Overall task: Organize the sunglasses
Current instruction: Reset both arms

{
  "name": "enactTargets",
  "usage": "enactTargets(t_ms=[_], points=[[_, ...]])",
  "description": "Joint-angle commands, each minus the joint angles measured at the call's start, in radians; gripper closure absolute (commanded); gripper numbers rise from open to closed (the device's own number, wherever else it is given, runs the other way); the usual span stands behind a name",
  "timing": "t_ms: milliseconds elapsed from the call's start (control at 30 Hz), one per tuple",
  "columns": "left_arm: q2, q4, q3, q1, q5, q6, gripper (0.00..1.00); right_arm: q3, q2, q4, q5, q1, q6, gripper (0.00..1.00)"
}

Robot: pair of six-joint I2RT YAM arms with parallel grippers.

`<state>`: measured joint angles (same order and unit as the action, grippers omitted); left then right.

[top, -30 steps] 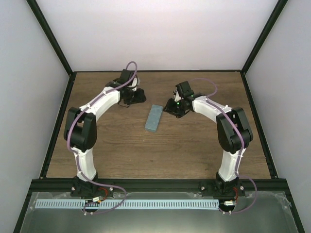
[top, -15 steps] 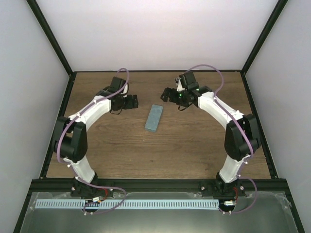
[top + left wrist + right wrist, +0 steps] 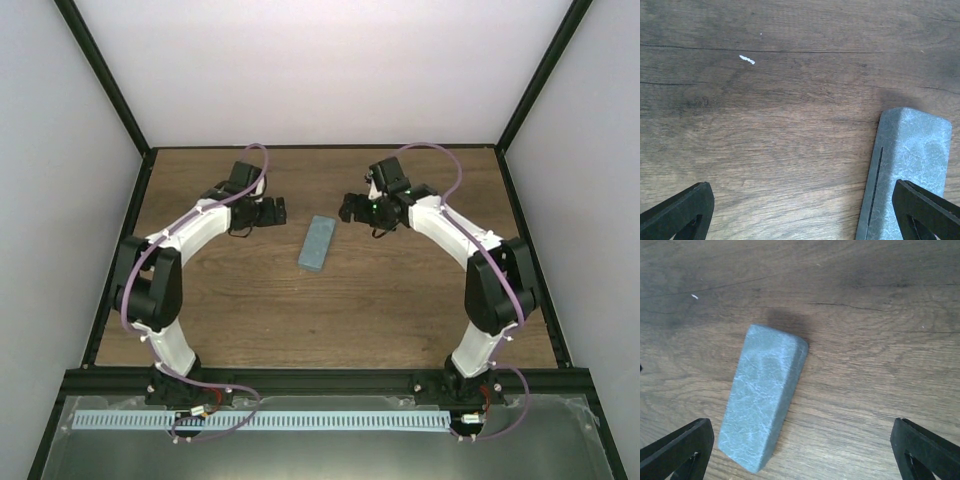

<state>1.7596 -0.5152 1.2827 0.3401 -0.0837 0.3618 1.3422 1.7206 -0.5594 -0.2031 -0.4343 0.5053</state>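
From the top view, a grey-blue case (image 3: 318,243) lies shut on the wooden table (image 3: 300,320), roughly midway between the two arms and slightly tilted, its far end leaning right. The left gripper (image 3: 275,210) hangs to the case's far left and the right gripper (image 3: 347,207) to its far right. Both are near the case but apart from it. The sunglasses show in no view, and whether they are inside the shut case cannot be told.

In the left wrist view, the left gripper (image 3: 801,205) has its black fingers spread wide and holds nothing, with bare wood between them. One end of the case (image 3: 912,150) reaches in at the lower right, by the right-hand finger. A dark seam runs along its side, and its skin shows only a crackled, marbled pattern. A small white speck (image 3: 747,59) lies on the wood further out.

In the right wrist view, the right gripper (image 3: 800,442) is also spread wide and unladen. The case (image 3: 765,400) lies slantwise between its fingers, nearer the left one, touching neither.
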Motion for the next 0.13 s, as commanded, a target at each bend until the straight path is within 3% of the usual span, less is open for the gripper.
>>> enactTargets(t_ms=[0,100], points=[[0.003,0.029,0.016,0.000,0.002,-0.012,0.00,-0.005,-0.032,-0.019,0.041,-0.001,-0.033,0.00],[0.011,0.022,0.015,0.000,0.010,-0.022,0.00,0.007,-0.037,-0.011,0.052,0.000,-0.031,0.00]])
